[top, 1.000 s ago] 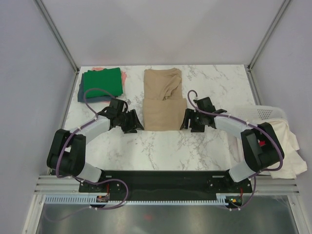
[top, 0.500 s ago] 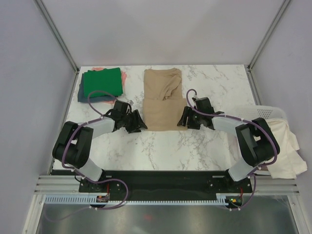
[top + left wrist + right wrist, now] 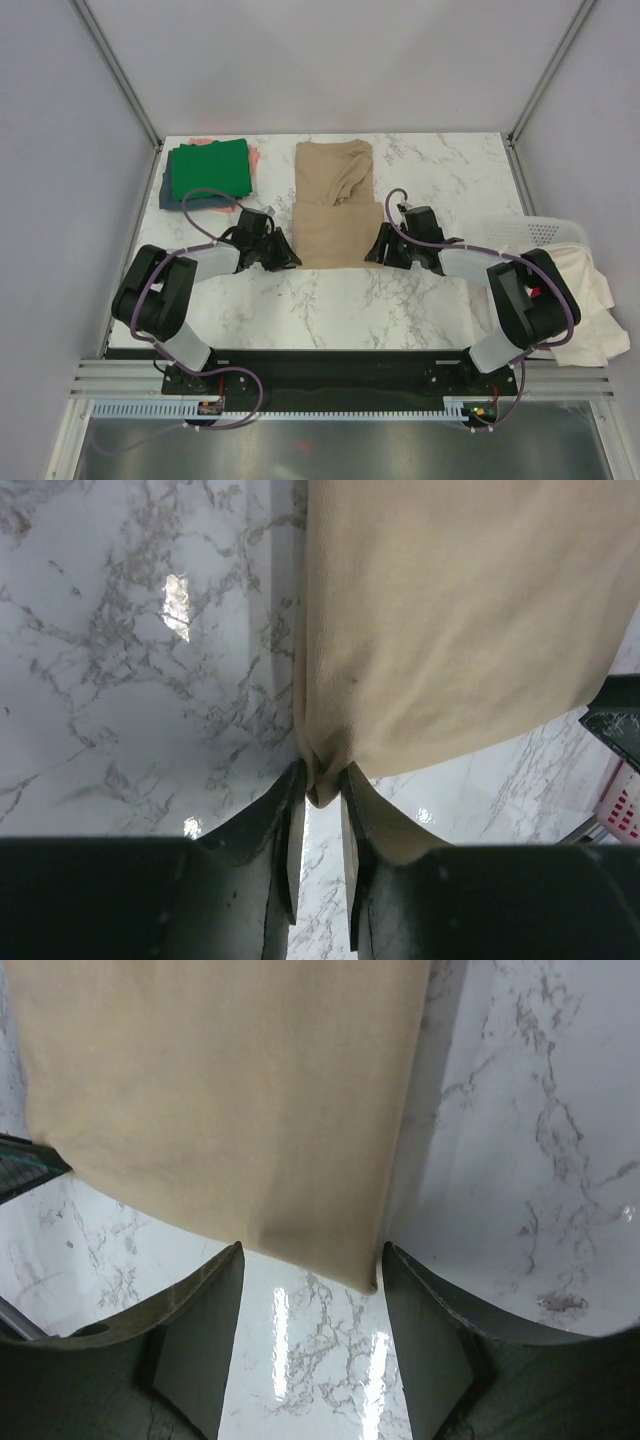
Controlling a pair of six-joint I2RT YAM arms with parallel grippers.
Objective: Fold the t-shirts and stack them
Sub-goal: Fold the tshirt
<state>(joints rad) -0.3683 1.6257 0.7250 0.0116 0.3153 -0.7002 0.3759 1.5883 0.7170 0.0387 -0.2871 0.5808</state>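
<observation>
Only left wrist view shows left claw [image 3: 320, 782] pinching tan t-shirt [image 3: 455, 630].

- No legible text, label, brand, number or sign in any view.
- Tan t-shirt [image 3: 335, 205]: plain cloth, nothing printed that reads.
- Marble tabletop [image 3: 440, 170]: veining only, no markings.

The green tee [image 3: 208, 168] covers all but the edges of the dark blue tee [image 3: 166, 196] and the pink tee [image 3: 255, 158] beneath. Cream cloth [image 3: 592, 292] hides most of the basket [image 3: 545, 232]. Both wrist views cut off the tan tee [image 3: 460, 620] at the top edge. A pink gridded scrap [image 3: 622, 806] at the left wrist view's right edge cannot be identified.
</observation>
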